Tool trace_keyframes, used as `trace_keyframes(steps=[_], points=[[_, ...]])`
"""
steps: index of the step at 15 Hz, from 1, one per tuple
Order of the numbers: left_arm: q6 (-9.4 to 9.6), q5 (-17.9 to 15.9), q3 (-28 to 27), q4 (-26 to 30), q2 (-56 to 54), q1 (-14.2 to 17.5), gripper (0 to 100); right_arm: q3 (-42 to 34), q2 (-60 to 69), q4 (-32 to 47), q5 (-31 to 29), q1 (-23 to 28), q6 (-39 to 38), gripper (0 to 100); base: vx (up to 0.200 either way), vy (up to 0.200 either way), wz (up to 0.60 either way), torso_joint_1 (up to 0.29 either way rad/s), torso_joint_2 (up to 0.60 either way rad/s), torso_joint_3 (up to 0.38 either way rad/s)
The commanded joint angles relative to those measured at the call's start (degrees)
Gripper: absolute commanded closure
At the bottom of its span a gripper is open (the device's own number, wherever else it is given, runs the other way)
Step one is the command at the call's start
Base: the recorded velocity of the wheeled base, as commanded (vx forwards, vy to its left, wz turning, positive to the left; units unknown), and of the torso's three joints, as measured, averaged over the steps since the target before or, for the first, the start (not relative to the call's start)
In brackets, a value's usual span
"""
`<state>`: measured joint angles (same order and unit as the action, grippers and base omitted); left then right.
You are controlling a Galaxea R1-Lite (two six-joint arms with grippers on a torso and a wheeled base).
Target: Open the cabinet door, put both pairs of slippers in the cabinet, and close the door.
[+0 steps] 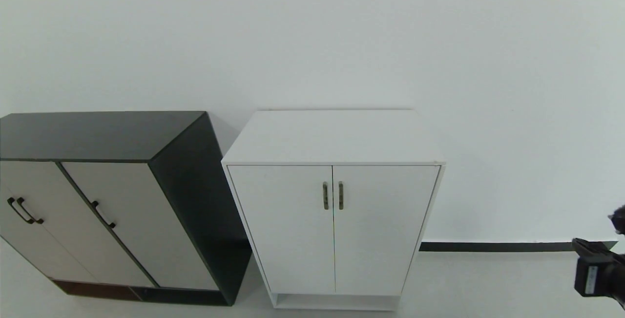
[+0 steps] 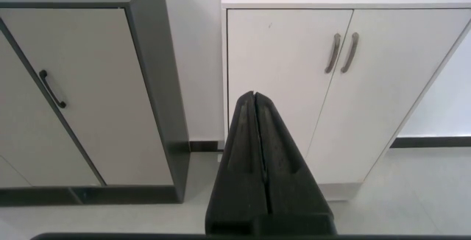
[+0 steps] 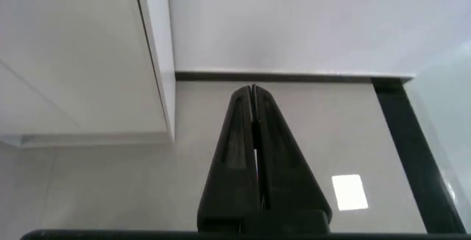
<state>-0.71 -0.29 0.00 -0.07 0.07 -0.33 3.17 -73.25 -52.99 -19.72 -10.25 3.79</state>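
Note:
The white cabinet stands against the wall with both doors shut; two short metal handles meet at the middle seam. My left gripper is shut with nothing in it and points at the cabinet's left door, some way off from it. My right gripper is shut and empty, well above the floor, some way off to the cabinet's right. The right arm shows at the far right of the head view.
A dark cabinet with light doors and black handles stands just left of the white one. A black skirting strip runs along the wall base to the right. Grey floor lies open right of the white cabinet.

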Motion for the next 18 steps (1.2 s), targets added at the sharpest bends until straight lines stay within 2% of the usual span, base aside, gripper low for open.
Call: trace_keyframes(steps=[1, 3, 5, 6, 9, 14, 15, 17, 18], points=[[-0.08, 0.03, 0.0, -0.01, 0.01, 0.07, 100, -1.32, 27.46, 22.41, 2.76, 1.55, -1.42, 100, 0.0, 0.0, 0.0, 0.0, 0.0, 0.0], [-0.08, 0.03, 0.0, -0.01, 0.01, -0.02, 100, 1.93, 46.62, 45.43, 4.17, 1.46, -1.42, 100, 0.0, 0.0, 0.0, 0.0, 0.0, 0.0], [-0.08, 0.03, 0.0, -0.01, 0.01, 0.07, 100, 3.77, 58.05, 58.53, 6.45, 1.02, -1.24, 100, 0.0, 0.0, 0.0, 0.0, 0.0, 0.0], [-0.08, 0.03, 0.0, -0.01, 0.01, -0.02, 100, 3.86, 61.74, 61.34, 9.09, 1.02, -1.42, 100, 0.0, 0.0, 0.0, 0.0, 0.0, 0.0], [-0.17, 0.03, 0.0, -0.01, 0.01, -0.02, 100, 1.93, 64.82, 61.17, 11.55, 1.11, -1.51, 100, 0.0, 0.0, 0.0, 0.0, 0.0, 0.0], [-0.17, 0.03, 0.0, -0.01, 0.01, -0.02, 100, -2.2, 67.72, 52.29, 12.08, 1.2, -1.59, 100, 0.0, 0.0, 0.0, 0.0, 0.0, 0.0], [-0.26, 0.03, 0.0, -0.01, 0.01, -0.02, 100, -2.03, 67.63, 52.73, 12.87, 1.11, -1.42, 100, 0.0, 0.0, 0.0, 0.0, 0.0, 0.0], [-0.35, 0.03, 0.0, -0.01, 0.01, -0.02, 100, -3.17, 67.54, 53.08, 18.41, 1.11, -1.59, 100, 0.0, 0.0, 0.0, 0.0, 0.0, 0.0], [-0.44, 0.03, 0.0, -0.01, 0.01, -0.02, 100, -3.17, 67.54, 53.08, 18.05, 2.17, -2.91, 100, 0.0, 0.0, 0.0, 0.0, 0.0, 0.0]])
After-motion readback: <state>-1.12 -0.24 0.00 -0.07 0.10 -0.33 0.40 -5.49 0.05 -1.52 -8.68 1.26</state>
